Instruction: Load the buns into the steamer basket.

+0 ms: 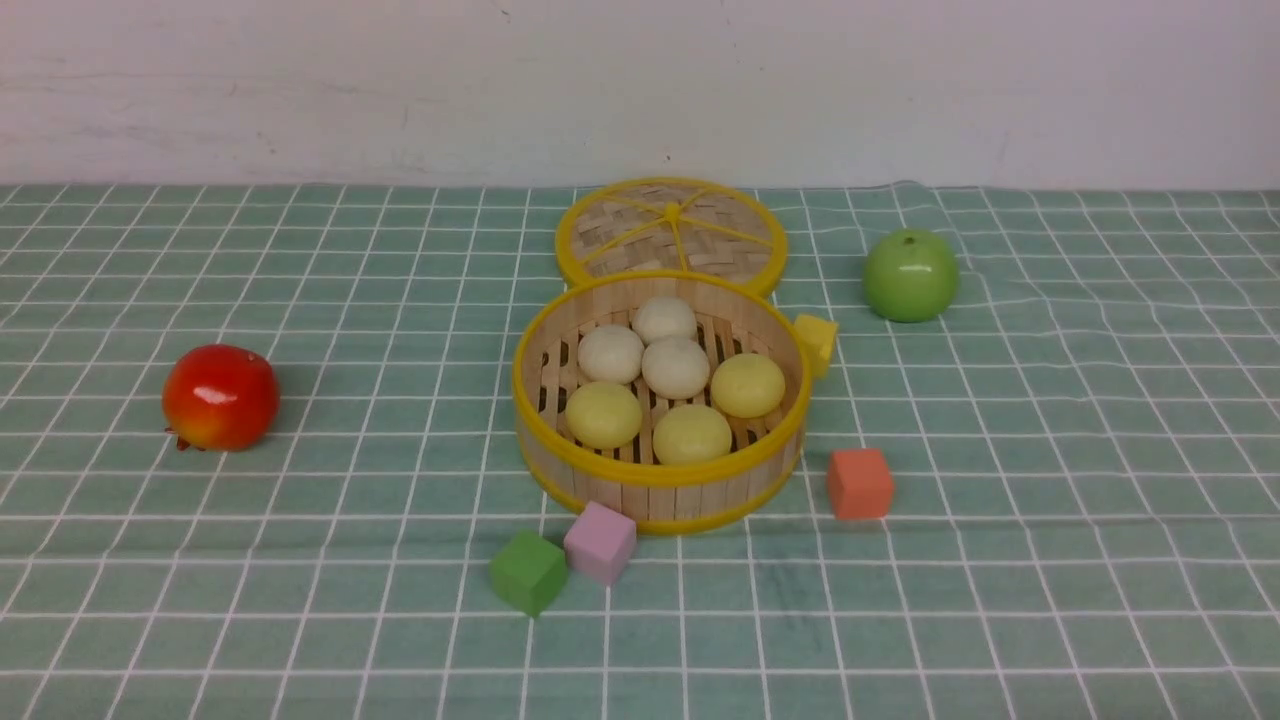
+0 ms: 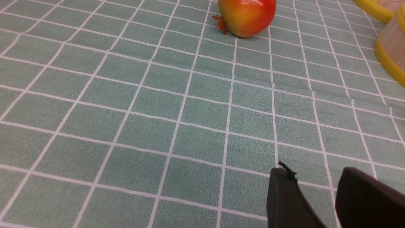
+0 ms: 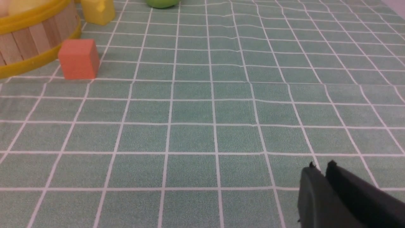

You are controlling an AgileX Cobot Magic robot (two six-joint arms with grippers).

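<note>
Six buns (image 1: 676, 366) sit inside the steamer basket (image 1: 660, 480), three pale yellow toward its near wall, three off-white behind them. No bun lies on the table (image 1: 300, 600) around the basket, so the job looks finished. The left claw (image 2: 316, 196) hangs spread and empty; the right claw (image 3: 324, 180) is nearly pressed together, holding nothing.

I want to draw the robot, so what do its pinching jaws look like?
Only the tips show, in the wrist views; the front view shows no arms at all. The left gripper has two dark, nearly black jaws with smooth matte faces and rounded ends, and a tiny frayed thread sticks up from one tip. The right gripper has the same dark, flat, tapered jaws. No cables or markings can be seen.
</note>
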